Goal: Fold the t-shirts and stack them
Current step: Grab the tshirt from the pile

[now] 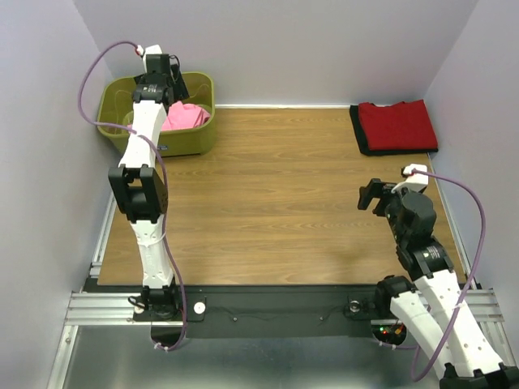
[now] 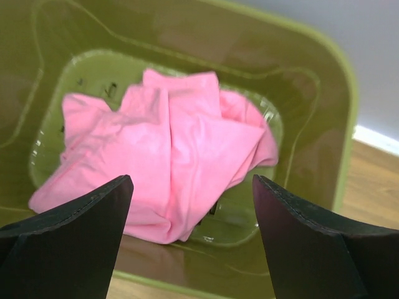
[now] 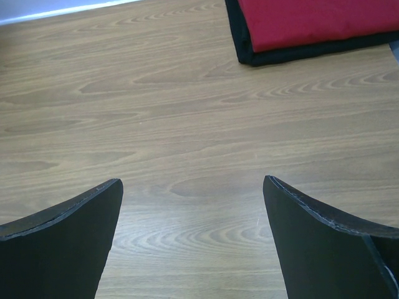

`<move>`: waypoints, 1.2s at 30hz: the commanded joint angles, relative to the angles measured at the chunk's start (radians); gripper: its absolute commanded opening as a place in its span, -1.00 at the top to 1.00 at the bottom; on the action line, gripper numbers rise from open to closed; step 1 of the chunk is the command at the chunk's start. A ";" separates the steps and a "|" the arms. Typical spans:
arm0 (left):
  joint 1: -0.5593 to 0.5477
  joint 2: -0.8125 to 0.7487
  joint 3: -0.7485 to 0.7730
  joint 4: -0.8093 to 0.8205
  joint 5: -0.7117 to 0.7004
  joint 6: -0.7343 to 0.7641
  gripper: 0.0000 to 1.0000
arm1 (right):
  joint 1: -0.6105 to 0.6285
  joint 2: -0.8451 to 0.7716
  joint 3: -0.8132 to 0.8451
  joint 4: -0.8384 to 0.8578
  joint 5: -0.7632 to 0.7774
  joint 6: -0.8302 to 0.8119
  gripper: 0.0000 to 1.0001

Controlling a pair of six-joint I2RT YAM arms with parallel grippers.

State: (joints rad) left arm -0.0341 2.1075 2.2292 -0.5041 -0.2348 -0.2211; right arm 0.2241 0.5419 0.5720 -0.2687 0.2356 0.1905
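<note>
Basket: olive-green plastic basket (image 1: 197, 139), far left corner of the wood-grain table (image 1: 276, 203).
Pink shirt: crumpled bright pink cloth t-shirt (image 2: 162, 156) lies inside it, with no clear long axis.
Red shirt: folded red t-shirt (image 1: 397, 123) lies on a black shirt edge (image 3: 299, 55) at the far right – long axis left-to-right.
Your left gripper (image 2: 190, 180): jaws spread above the pink shirt, empty.
Your right gripper (image 3: 192, 180): jaws spread, empty.

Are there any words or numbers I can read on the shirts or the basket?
No text here can be read.
Dark marks on the green basket floor: too small and blurred to read.
Pink t-shirt: plain, no print showing.
Red t-shirt: plain, no print showing.
</note>
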 commanded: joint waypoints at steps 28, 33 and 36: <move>0.049 0.361 -0.008 -0.013 0.045 0.020 -0.62 | 0.009 0.104 -0.018 0.060 -0.051 0.010 -1.00; 0.051 0.381 -0.025 -0.016 0.055 0.034 -0.06 | 0.009 0.104 -0.018 0.062 -0.053 0.012 -1.00; 0.049 0.365 -0.043 0.004 0.061 0.045 0.47 | 0.009 0.104 -0.020 0.062 -0.055 0.010 -1.00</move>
State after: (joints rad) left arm 0.0059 2.4710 2.2303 -0.4625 -0.1677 -0.2111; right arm 0.2241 0.6498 0.5716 -0.2607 0.1894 0.1947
